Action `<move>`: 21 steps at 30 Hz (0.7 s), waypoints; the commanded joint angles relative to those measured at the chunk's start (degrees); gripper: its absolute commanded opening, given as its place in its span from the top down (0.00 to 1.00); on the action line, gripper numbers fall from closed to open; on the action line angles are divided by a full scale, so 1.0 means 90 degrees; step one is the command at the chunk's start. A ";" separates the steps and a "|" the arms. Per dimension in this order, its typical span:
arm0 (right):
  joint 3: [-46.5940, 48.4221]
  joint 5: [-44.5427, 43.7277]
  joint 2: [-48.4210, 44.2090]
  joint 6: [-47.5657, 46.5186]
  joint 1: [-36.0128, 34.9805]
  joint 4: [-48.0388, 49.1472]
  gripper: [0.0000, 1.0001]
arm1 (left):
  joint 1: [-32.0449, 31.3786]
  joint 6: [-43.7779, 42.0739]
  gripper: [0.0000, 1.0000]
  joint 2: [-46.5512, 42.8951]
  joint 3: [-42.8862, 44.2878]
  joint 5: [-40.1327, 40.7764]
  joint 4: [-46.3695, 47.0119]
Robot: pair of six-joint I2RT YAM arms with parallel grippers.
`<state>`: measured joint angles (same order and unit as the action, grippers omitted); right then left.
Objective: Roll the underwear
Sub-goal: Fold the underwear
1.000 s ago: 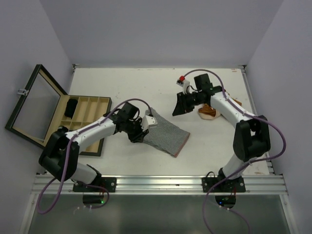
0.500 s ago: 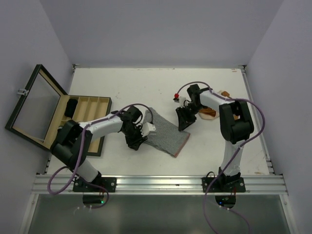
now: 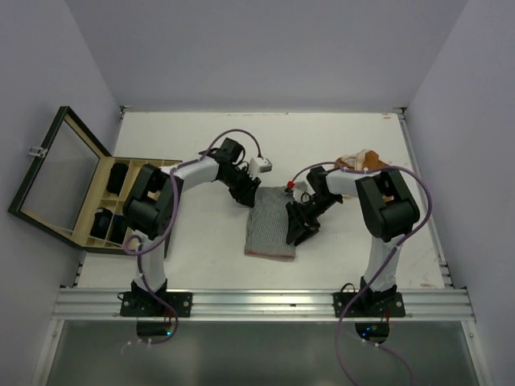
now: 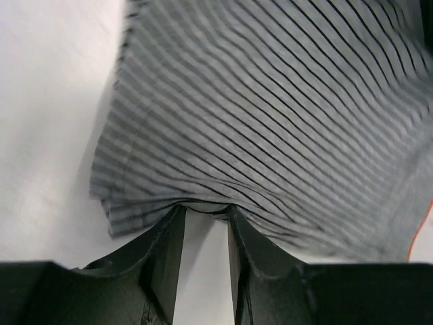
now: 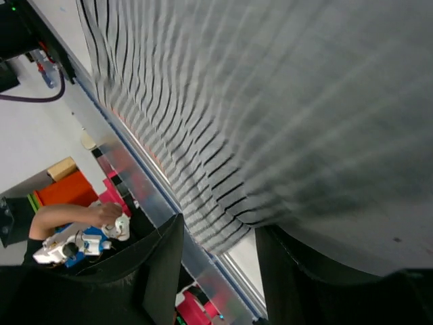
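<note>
- Left gripper (image 4: 204,211): narrow, pinching the puckered far hem of the grey striped underwear (image 3: 271,229), which lies flat mid-table.
- Right gripper (image 5: 218,227): jaws apart at its right edge, clamping nothing that I can see.
- Black rolls (image 3: 119,175) sit in the wooden box (image 3: 95,246); this piece is not yet rolled, and the orange-brown garment (image 3: 362,159) waits.

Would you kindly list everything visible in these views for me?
Grey striped cloth underwear: one, grey with dark stripes, flat mid-table between the grippers.
Orange-brown cloth garment: one, far right of the table.
Black rolled cloth garments: about three, in the box's compartments.
Compartmented wooden box: one, tan, at the table's left edge, its glass lid open.
White table: one.
Left gripper: black, pinching the striped underwear's edge.
Right gripper: black, open, at the underwear's right edge.
</note>
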<state>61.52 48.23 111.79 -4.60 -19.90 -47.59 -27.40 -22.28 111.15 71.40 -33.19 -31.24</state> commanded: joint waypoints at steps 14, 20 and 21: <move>0.2031 -0.0720 -0.1076 -0.0533 0.0688 0.0142 0.59 | 0.0378 0.0582 0.54 -0.0910 0.0939 0.0037 0.0514; 0.2130 -0.1032 -0.0390 -0.1081 0.0678 0.0707 0.67 | -0.0246 0.0717 0.55 -0.1861 -0.0285 -0.0863 0.0160; 0.2159 -0.0955 -0.0283 -0.1187 0.0678 0.0737 0.67 | -0.0382 0.0795 0.55 -0.1862 -0.0625 -0.0902 0.0229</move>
<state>80.25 41.28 106.85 -11.18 -13.87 -43.22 -27.07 -16.78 94.17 71.90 -36.34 -27.77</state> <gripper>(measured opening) 0.336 0.454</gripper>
